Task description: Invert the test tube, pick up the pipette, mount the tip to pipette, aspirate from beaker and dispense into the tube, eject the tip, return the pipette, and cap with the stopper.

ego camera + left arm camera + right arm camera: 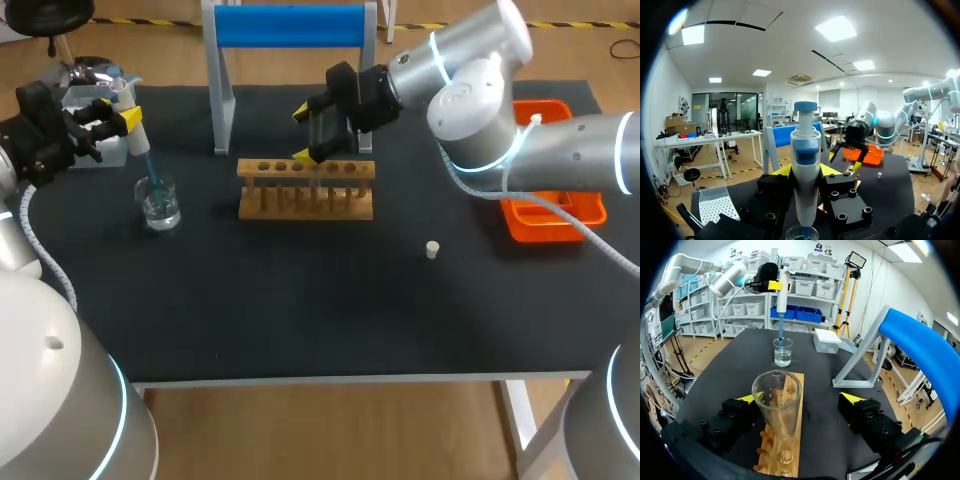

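My left gripper (120, 113) is shut on the white and blue pipette (805, 185), held upright at the table's far left. The pipette's blue tip (150, 175) dips into the glass beaker (159, 204), which holds clear liquid. The test tube (777, 405) stands mouth up in the wooden rack (305, 190). My right gripper (799, 398) is open around the tube, its yellow fingertips (852, 398) well apart on either side; the tube stands closer to one finger. The small white stopper (432, 249) lies on the mat, right of the rack.
A blue-topped stand (290, 25) rises behind the rack. An orange tray (555, 215) sits at the right edge, under my right arm. A white tip box (829, 342) rests at the back left beside the beaker.
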Tool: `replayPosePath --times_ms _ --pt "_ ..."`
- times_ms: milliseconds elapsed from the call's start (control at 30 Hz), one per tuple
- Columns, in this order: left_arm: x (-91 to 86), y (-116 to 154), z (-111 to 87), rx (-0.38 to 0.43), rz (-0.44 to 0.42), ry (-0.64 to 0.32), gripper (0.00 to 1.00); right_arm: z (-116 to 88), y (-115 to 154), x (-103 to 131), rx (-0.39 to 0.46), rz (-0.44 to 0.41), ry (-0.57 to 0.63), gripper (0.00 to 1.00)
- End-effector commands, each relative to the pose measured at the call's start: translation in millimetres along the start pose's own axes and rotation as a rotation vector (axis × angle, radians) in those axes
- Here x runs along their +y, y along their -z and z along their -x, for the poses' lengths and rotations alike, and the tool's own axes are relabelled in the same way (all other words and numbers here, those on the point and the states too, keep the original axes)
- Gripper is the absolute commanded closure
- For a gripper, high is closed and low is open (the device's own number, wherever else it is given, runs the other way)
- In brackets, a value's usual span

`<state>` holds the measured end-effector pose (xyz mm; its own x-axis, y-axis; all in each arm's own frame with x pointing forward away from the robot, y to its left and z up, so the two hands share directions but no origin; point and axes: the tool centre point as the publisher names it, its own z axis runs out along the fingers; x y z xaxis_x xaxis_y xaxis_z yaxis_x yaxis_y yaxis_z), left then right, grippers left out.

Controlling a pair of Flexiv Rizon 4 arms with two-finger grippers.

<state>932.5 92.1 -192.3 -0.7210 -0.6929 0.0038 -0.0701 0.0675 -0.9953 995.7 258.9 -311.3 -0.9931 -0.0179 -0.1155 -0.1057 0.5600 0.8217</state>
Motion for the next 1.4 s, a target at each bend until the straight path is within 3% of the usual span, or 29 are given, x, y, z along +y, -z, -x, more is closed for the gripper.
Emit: replayPosePath --times_ms 33,833,1400 --pt "0.3 -1 -0.2 -0.002 -0.001 -0.001 1.0 1 1 0 0.004 -0.004 0.0 0.0" --pt "-47.1 3 -11.9 -0.031 0.02 -0.086 1.0 1 1 0 0.004 -0.004 0.0 0.0" --pt "-83.4 -24 -25.3 0.017 0.067 -0.123 1.0 1 1 0 0.004 -0.004 0.0 0.0"
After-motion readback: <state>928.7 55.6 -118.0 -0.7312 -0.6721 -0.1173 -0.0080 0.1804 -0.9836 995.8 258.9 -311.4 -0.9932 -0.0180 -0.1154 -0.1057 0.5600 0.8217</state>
